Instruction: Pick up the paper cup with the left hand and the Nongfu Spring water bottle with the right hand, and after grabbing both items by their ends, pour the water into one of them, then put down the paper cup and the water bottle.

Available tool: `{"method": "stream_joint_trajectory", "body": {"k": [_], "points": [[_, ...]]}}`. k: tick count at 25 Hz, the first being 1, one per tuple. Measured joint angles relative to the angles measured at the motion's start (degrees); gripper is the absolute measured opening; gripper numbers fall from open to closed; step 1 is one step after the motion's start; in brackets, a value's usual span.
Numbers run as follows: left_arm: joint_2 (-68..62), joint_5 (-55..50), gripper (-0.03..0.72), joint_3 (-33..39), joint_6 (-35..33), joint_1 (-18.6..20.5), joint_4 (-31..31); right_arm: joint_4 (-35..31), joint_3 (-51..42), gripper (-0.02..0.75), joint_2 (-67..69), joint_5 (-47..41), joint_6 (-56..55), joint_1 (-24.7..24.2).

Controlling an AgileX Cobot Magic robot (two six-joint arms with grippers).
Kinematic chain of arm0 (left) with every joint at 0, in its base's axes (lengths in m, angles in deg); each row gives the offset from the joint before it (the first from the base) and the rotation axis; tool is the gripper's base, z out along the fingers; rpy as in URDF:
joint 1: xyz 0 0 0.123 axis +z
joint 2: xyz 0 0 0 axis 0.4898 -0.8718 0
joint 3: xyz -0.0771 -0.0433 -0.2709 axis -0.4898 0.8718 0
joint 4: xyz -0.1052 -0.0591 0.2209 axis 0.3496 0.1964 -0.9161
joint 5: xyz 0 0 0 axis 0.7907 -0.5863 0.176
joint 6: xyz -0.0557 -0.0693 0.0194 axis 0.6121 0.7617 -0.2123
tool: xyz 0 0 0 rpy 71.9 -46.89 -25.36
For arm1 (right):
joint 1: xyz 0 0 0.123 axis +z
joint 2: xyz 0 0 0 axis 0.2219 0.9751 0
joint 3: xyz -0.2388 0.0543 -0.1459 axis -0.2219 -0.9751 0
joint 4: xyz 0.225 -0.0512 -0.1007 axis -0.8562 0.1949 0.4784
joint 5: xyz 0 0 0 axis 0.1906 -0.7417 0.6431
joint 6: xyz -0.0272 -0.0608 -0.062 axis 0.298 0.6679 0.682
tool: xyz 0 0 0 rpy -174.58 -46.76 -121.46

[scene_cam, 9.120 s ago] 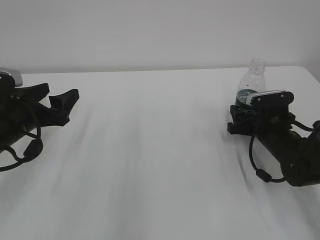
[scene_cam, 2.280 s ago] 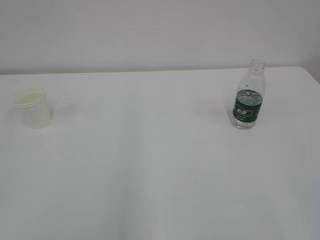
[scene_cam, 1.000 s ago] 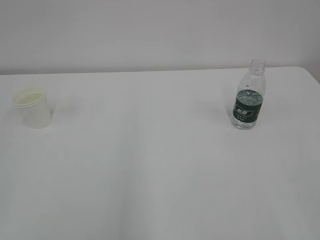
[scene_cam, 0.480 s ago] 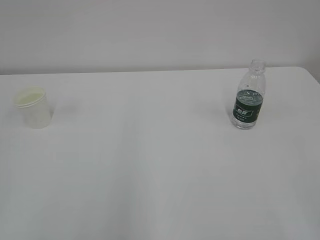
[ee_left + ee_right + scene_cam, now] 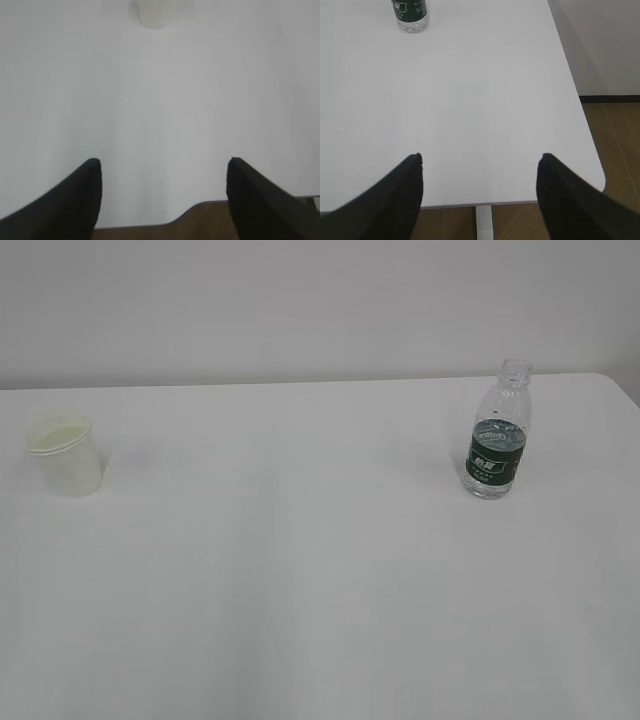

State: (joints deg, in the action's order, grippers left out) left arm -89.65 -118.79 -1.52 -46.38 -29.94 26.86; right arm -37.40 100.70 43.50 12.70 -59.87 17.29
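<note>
From the side of the room, the broad white table (image 5: 320, 570) was the thing everything else sat on, with neither arm over it. The small white tapered paper cup (image 5: 66, 456) with its rolled rim and creamy inside stood upright near the table's left edge, and the small clear ribbed plastic water bottle (image 5: 497, 432) with a dark green label band and an uncapped neck stood upright toward the table's right side, well apart from the cup, with a little clear water (image 5: 489, 482) showing at its base below the label. In the left wrist camera, the left hand's black two-finger gripper (image 5: 162, 172) hung over the table's near edge, its jaws standing wide apart with nothing between them; the cup (image 5: 155, 14) appeared only as a pale blurred shape far across the table at the top of that view, and a strip of brown floor (image 5: 165, 231) showed below the table's edge. In the right wrist camera, the right hand's black gripper (image 5: 480, 167) likewise had its jaws spread wide and empty over the table's near edge, the bottle (image 5: 411, 15) standing far off toward the table's far side, only its labelled lower part visible, with brown floor (image 5: 615, 150) beyond the table's right edge.
</note>
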Motion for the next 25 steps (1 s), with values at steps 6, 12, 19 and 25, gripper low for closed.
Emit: {"method": "stream_joint_trajectory", "body": {"k": [6,12,19,25], "points": [[0.00,0.00,0.537,0.00,0.00,0.00,0.00,0.00,0.00,0.539,0.00,0.00,0.00,0.00],[0.00,0.00,0.536,0.00,0.00,0.00,0.00,0.00,0.00,0.539,0.00,0.00,0.00,0.00],[0.00,0.00,0.534,0.00,0.00,0.00,0.00,0.00,0.00,0.538,0.00,0.00,0.00,0.00],[0.00,0.00,0.522,0.00,0.00,0.22,0.00,0.00,0.00,0.538,-2.37,0.00,0.00,0.00]]}}
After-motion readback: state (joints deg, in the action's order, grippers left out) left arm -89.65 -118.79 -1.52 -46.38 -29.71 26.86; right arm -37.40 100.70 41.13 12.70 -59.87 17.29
